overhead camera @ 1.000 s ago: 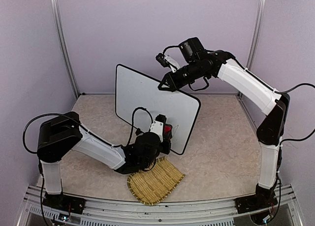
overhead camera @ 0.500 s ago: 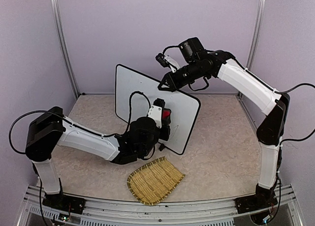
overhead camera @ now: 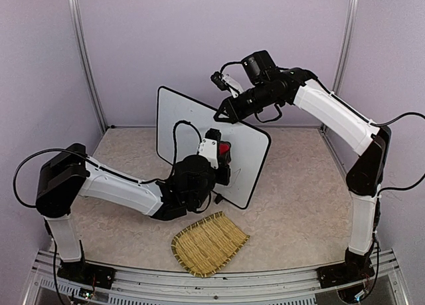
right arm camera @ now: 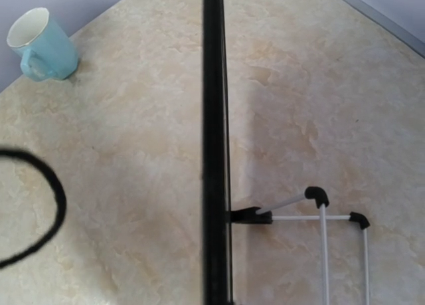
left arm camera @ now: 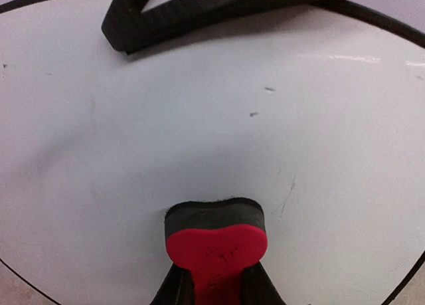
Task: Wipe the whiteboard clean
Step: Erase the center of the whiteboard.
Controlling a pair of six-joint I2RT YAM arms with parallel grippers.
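Raised slightly since a second ago, left gripper (left arm camera: 216, 289) pinches a red, black-felted eraser (left arm camera: 216, 242) against the upright white rectangular black-rimmed whiteboard (overhead camera: 185, 128) mid-table; right gripper (overhead camera: 223, 115) clamps its top edge.

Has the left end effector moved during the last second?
Yes. The left end effector, holding the eraser, rose up the whiteboard, away from the straw mat.

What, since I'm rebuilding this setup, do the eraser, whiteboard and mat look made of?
The eraser has a matte red body, probably foam or plastic, and a dark pad that looks like felt. The whiteboard is smooth, glossy white with faint highlights and a thin black rim, likely plastic. The mat is woven pale-yellow straw or bamboo, matte.
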